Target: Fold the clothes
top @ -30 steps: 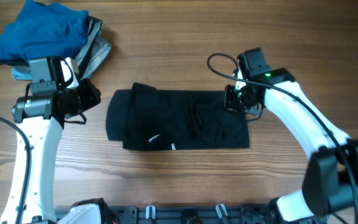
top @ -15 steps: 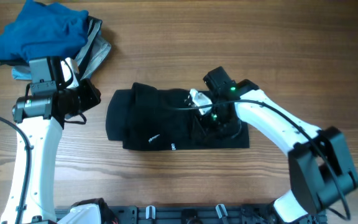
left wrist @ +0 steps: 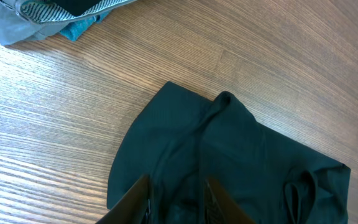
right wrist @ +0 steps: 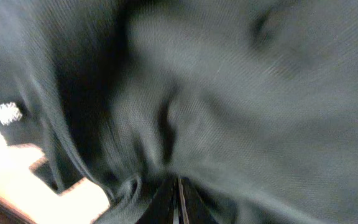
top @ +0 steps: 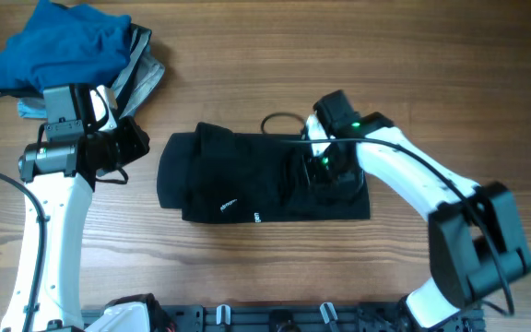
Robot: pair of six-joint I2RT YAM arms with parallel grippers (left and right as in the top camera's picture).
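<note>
Left arm extended up the left side, elbow bent, left gripper [left wrist: 176, 202] partly open and empty, right arm bent inward toward centre, right gripper [right wrist: 178, 196] fully closed, fingertips pointing down

A wooden table [top: 247, 267] with lengthwise grain is being shown from above, evenly lit. A heap of blue cloth [top: 58, 46] and grey cloth [top: 141, 74] is being kept at its far left corner.
</note>
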